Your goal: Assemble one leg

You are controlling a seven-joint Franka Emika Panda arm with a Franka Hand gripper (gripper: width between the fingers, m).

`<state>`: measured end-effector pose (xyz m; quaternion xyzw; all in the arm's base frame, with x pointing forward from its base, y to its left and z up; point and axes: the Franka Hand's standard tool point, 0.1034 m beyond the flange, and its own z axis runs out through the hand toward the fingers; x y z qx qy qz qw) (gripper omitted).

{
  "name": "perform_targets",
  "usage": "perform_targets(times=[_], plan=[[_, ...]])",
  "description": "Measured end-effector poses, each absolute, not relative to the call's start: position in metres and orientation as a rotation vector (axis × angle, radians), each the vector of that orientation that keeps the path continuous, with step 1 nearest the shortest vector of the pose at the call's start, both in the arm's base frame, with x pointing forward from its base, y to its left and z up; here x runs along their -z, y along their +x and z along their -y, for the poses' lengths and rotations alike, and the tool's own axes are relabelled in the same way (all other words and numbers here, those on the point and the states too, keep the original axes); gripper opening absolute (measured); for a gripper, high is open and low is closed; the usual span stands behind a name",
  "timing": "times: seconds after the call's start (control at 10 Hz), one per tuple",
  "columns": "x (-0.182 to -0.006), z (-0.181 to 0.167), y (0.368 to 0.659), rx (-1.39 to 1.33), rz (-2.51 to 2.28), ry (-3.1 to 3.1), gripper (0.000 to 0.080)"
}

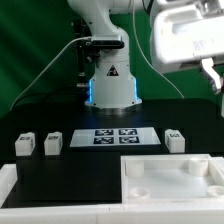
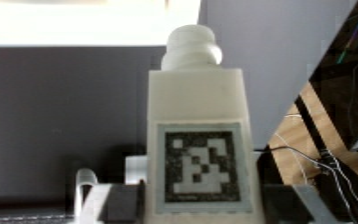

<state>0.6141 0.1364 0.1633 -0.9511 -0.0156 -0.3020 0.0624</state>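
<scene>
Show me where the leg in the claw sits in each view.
Wrist view: leg fills the centre, upright, tag toward the camera.
Exterior view: out of frame; should be at the claw, just past the exterior view's right edge.
Wrist view landmark: the claw, its finger beside the leg's base.

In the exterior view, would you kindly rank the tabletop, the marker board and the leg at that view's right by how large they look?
1. tabletop: largest by far, though it also lies nearest the camera.
2. marker board: clearly smaller.
3. leg: smallest, at about the board's depth, so this ranking seems safe.
</scene>
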Motion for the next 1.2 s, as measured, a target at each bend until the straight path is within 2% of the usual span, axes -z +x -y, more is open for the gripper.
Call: perform_targets(times=[0.2,0.5,0.8,1.2], plan=[[-0.155,-0.131,0.632,0.963,0.076,-2.875,0.0294],[-0.140,-0.123,0.639,0.965,0.104,-2.895,0.0294],[-0.132,-0.119,0.632,0.956,0.104,-2.908,0.0294],[-0.106,-0.112,0.627,0.963,0.132,-2.922,0.0294]])
